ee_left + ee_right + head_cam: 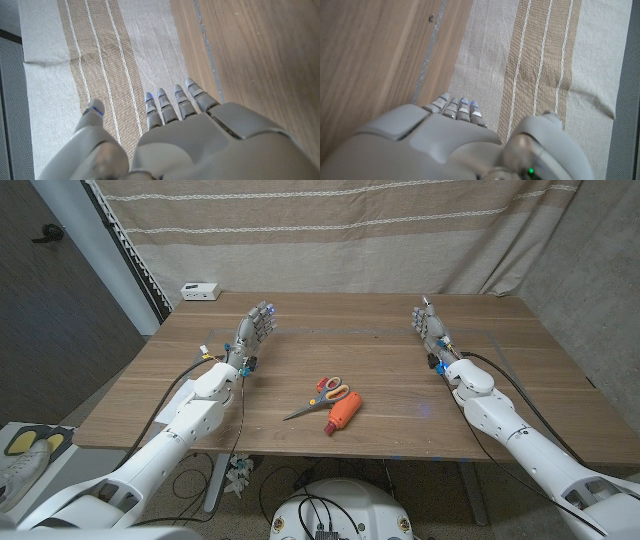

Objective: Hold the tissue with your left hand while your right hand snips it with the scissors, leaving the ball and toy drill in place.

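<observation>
Two robot hands stand apart in the head view: left robot hand (257,326) upper left, right robot hand (429,321) upper right, both released, grasping nothing. Scissors (322,397) and orange toy drill (343,412) lie touching at the bench (500,380) centre.

Left wrist view: spread fingers (172,102) over striped curtain (100,60).

Right wrist view: fingers (455,106) likewise free.

Matt wood, woven cloth, plastic

The table (500,395) is matt grained wood; the striped curtain (330,235) coarse cloth; the scissors (318,396) bright metal blades, glossy plastic handles.

lab/test room | wooden table (400,370) | draped striped curtain (350,230) backdrop | cables underneath
</observation>
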